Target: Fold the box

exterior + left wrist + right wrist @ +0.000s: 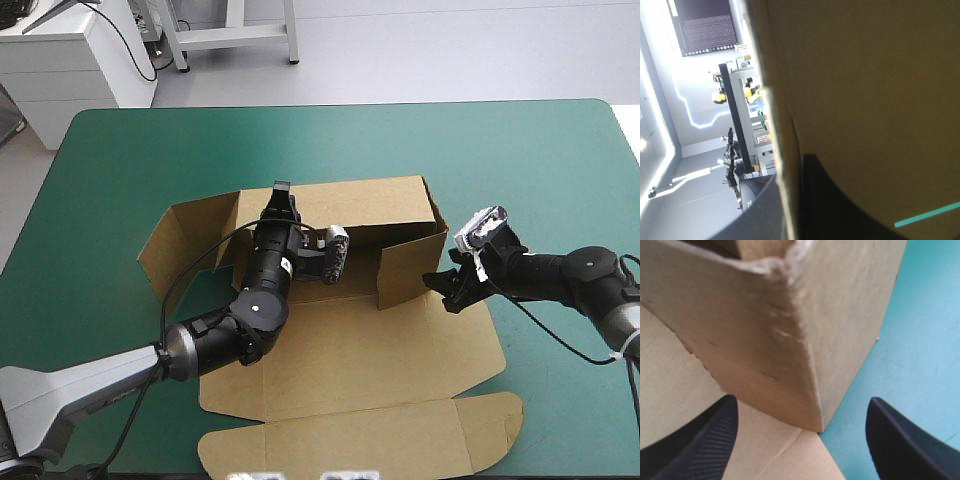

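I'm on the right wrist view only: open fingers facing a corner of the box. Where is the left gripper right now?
Observer: The left gripper is at the top edge of the back wall of the box, with the board between its fingers.
Operator: Is the left side tucked in?
Observer: No, the left flap spreads outward.
Operator: And the near end?
Observer: The tabbed flap lies flat on the table.

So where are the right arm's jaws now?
In the high view they sit on the right half of the table, open, right at the raised right-hand corner of the box.
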{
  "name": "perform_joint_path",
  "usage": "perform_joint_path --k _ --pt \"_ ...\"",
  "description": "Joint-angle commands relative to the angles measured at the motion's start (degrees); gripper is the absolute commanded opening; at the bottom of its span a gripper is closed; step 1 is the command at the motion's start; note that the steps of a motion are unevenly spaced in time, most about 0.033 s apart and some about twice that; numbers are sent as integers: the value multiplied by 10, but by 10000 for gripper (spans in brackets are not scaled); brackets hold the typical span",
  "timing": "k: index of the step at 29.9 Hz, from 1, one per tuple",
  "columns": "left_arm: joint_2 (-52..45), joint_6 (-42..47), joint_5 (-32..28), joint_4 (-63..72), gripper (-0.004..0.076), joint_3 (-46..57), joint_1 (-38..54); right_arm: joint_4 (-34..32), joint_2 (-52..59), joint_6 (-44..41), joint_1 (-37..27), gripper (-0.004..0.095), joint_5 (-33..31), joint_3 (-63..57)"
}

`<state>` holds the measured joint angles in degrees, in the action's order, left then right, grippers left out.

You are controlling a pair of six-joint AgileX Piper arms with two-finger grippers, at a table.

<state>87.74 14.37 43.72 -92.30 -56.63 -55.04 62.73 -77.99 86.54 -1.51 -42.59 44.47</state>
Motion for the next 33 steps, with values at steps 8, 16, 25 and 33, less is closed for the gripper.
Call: perform_joint_path --k 8,16,25,33 --pt "-12 -2 -5 -15 -8 -8 -4 97 19 59 20 712 39 16" --pt "-12 -2 -5 -17 -8 -8 -4 69 19 2 121 682 210 15" --pt "-12 -2 -9 -17 -8 -8 -4 121 19 -2 143 621 276 15" --pt "-12 -2 -22 -17 -8 -8 -4 125 19 39 152 -14 274 15"
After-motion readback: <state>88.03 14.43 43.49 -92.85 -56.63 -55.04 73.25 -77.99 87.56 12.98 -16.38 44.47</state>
